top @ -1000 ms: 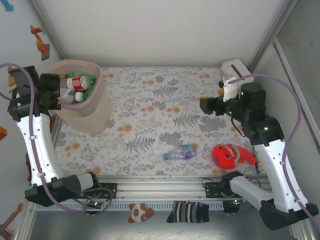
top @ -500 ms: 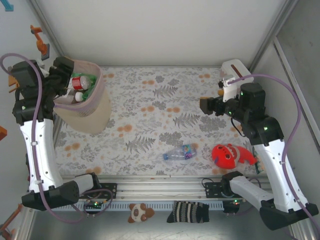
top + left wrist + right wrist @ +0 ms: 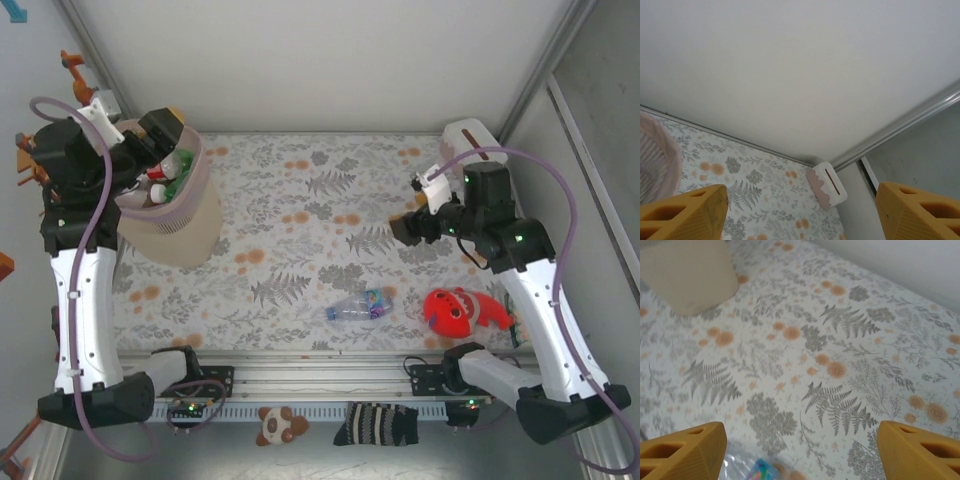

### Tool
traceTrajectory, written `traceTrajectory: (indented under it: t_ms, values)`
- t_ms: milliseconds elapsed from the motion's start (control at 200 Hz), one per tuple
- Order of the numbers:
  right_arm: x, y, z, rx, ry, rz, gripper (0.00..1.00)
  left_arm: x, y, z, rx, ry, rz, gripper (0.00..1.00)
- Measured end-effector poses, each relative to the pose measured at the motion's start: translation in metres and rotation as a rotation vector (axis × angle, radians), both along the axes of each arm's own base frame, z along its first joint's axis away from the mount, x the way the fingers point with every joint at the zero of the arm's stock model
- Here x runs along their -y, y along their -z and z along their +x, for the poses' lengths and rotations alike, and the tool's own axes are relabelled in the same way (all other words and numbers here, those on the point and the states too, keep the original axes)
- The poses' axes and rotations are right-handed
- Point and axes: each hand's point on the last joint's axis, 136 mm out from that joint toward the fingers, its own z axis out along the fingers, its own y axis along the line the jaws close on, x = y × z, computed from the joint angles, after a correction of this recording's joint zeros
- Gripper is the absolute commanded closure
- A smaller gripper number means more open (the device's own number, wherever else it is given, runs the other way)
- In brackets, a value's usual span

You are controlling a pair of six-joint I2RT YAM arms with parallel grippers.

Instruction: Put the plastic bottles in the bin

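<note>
Left gripper (image 3: 162, 125): is hovering over the far rim of the bin, at the far left corner of the table.
Left fingers (image 3: 685, 212): are standing wide apart and gripping nothing; between them the wrist camera is looking at the back wall and the patterned tabletop.
Bin (image 3: 195, 215): is standing upright on the floral table cover (image 3: 300, 230), far left, its pink rim just under the left gripper.
Bottles in the bin (image 3: 165, 172): are lying piled inside, green and clear bodies and a red label showing at the top.
Loose bottle (image 3: 357, 305): is lying on its side near the front edge of the table, around the middle, well apart from the bin, with a blue label facing up.
Right gripper (image 3: 405, 228): is hanging above the right half of the table, pointing left, beyond the loose bottle and not touching it.
Right fingers (image 3: 682, 450): are spread wide with nothing between them; a blurred bit of the loose bottle is showing at the lower edge of the wrist view.
Red toy (image 3: 460, 310): is lying right of the loose bottle, close to the front edge.
Tissue box (image 3: 468, 135): is sitting in the far right corner.
</note>
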Motion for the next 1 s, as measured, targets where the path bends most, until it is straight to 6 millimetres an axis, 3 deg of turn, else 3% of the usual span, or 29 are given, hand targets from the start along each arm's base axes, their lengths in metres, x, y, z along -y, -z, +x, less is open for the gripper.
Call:
traceTrajectory:
  t_ms: [255, 631, 1001]
  values:
    - [-0.031, 0.029, -0.038, -0.002, -0.278, -0.168, 0.27, 0.008, 0.004, -0.010, 0.025, 0.055, 0.028, 0.23]
    - [-0.093, 0.141, -0.073, -0.135, -0.636, -0.648, 0.32, 0.009, 0.008, -0.020, 0.036, 0.061, 0.051, 0.22]
    - [-0.129, 0.212, -0.086, -0.154, -0.795, -0.953, 0.31, 0.006, 0.009, -0.028, 0.043, 0.041, 0.061, 0.21]
